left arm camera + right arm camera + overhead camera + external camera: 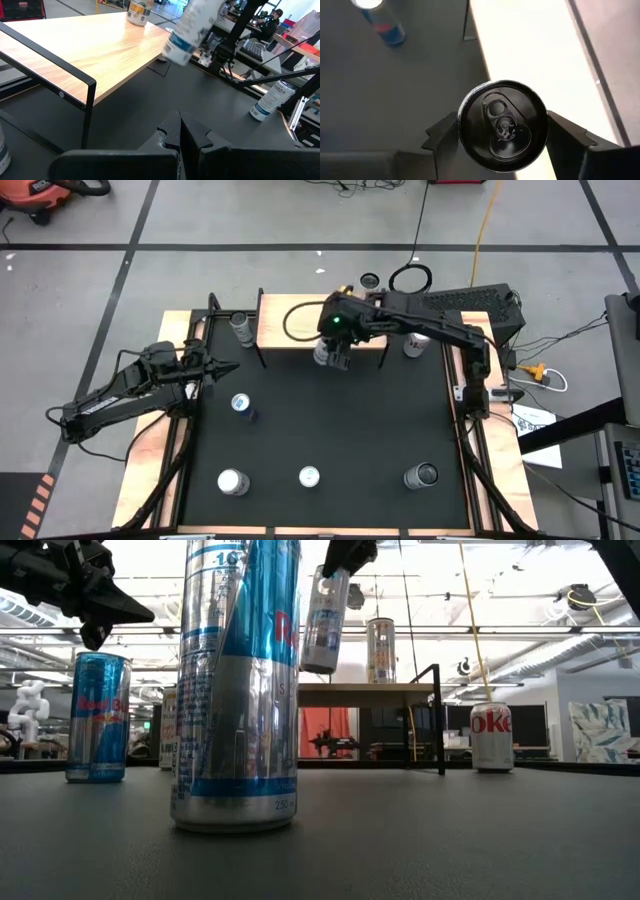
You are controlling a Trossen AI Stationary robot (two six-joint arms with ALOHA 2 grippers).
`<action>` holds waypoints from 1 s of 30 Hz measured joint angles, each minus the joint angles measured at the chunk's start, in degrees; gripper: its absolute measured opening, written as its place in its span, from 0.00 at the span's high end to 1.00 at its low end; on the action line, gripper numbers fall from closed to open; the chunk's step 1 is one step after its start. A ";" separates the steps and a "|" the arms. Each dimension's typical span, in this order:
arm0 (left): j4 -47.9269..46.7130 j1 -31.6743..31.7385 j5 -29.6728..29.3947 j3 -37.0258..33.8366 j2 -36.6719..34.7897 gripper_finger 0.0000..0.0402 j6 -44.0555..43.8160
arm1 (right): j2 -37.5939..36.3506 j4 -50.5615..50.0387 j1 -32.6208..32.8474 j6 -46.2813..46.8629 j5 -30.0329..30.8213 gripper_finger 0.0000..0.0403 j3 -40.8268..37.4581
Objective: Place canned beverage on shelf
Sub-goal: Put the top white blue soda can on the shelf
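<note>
The shelf (300,315), a pale wood top on thin black legs, stands at the table's far side; it also shows in the left wrist view (85,45) and the low view (370,694). My right gripper (335,352) is shut on a silver and blue can (325,625), held in the air by the shelf's near edge. Another can (380,650) stands on the shelf top. My left gripper (228,368) is shut and empty, above the table's left part, left of the shelf. My right gripper pinches the can's wall just below its top rim (465,131) between its two fingers (565,132), one on each side. The fingers come from above, pointing down. The can hangs below them, lifted clear and a little tilted, its lower end (318,662) above shelf-top height.
A Diet Coke can (415,345) stands on the table right of the shelf, another can (241,328) left of it. A Red Bull can (240,402) stands left of centre. Three cans (232,482) (310,476) (422,476) stand along the near edge.
</note>
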 joint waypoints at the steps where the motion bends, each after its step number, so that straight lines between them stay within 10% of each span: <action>1: 0.00 0.00 0.00 0.00 0.00 1.00 0.00 | -0.51 0.31 -0.30 -0.26 0.12 0.46 0.00; 30: -0.02 0.00 0.00 0.00 0.00 1.00 -0.09 | -3.16 7.22 -13.77 -11.80 -0.20 0.46 0.00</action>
